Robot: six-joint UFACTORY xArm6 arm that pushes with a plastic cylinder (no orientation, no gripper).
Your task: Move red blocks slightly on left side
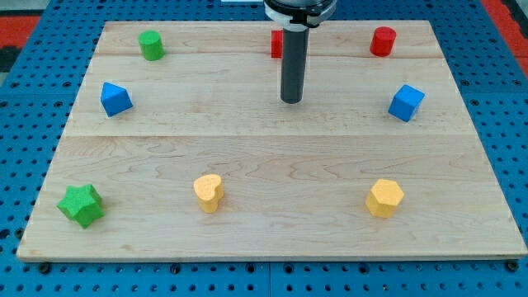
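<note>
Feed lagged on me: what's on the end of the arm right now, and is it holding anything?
No claw: just a rod, holding nothing.
My tip rests on the board below the red star block, apart from it.

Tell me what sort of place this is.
Probably a robotics lab bench for pushing tests: a wooden board lies on a blue perforated base, with small coloured blocks, such as the red cylinder, spread round it, and my tip resting mid-board.
</note>
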